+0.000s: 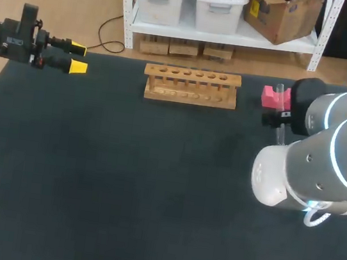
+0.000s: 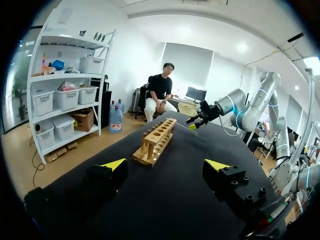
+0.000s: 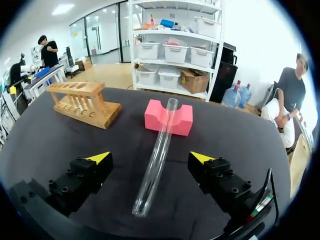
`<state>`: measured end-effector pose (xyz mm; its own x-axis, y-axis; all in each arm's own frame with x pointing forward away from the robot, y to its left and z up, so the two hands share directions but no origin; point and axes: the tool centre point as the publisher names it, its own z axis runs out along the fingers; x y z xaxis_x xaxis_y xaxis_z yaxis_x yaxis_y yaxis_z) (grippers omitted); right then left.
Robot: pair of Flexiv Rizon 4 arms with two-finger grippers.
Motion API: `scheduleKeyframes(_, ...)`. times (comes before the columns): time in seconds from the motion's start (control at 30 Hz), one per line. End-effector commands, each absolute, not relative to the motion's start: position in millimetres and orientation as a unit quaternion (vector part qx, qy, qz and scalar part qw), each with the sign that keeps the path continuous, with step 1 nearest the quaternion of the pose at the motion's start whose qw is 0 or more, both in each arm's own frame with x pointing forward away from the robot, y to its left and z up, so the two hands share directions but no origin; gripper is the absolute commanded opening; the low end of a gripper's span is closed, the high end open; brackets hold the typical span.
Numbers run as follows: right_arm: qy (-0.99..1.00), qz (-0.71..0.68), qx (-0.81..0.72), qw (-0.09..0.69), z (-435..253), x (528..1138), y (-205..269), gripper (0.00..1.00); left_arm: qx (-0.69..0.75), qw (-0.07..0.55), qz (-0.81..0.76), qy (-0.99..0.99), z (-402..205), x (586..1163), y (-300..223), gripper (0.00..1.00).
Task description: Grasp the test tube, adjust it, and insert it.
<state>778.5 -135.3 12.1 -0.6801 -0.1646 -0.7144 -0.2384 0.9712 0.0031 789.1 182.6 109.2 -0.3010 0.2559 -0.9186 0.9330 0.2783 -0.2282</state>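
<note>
A clear test tube (image 3: 159, 150) lies slanted, its open end resting in the notch of a pink foam block (image 3: 155, 118) and its round end on the black mat. My right gripper (image 3: 150, 158) is open and straddles the tube's middle, with neither finger touching it. In the head view the right arm (image 1: 326, 145) partly covers that gripper; its black fingers show by the pink block (image 1: 269, 96) and a bit of the tube (image 1: 280, 133). The wooden rack (image 1: 191, 85) with a row of holes stands at the back middle. My left gripper (image 1: 78, 56) hangs open and empty at the far left.
The black mat (image 1: 121, 181) covers the whole table. From the left wrist, the rack (image 2: 157, 140) stands ahead of the open left gripper (image 2: 165, 165), with my right arm (image 2: 235, 105) beyond it.
</note>
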Motion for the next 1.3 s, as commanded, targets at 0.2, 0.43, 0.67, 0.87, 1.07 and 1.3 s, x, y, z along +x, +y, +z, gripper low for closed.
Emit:
scheduleKeyframes(0.2, 0.921, 0.047, -0.111, 0.369, 4, 789, -136, 1.0, 0.431, 0.406, -0.419, 0.688, 108, 789, 183, 1.0)
scheduleKeyframes(0.43, 0.926, 0.049, -0.113, 0.357, -6, 792, -136, 1.0, 0.431, 0.406, -0.419, 0.688, 108, 789, 183, 1.0)
scheduleKeyframes(0.67, 0.929, 0.046, -0.108, 0.351, -12, 793, -136, 0.94, 0.431, 0.406, -0.419, 0.688, 108, 789, 183, 1.0)
scheduleKeyframes(0.87, 0.932, 0.046, -0.102, 0.345, -17, 790, -135, 0.73, 0.431, 0.406, -0.419, 0.688, 108, 789, 183, 1.0)
scheduleKeyframes(1.07, 0.934, 0.045, -0.099, 0.339, -20, 789, -135, 0.63, 0.431, 0.406, -0.419, 0.688, 108, 789, 183, 1.0)
scheduleKeyframes(1.3, 0.936, 0.042, -0.092, 0.337, -22, 785, -137, 0.63, 0.431, 0.406, -0.419, 0.688, 108, 789, 183, 1.0)
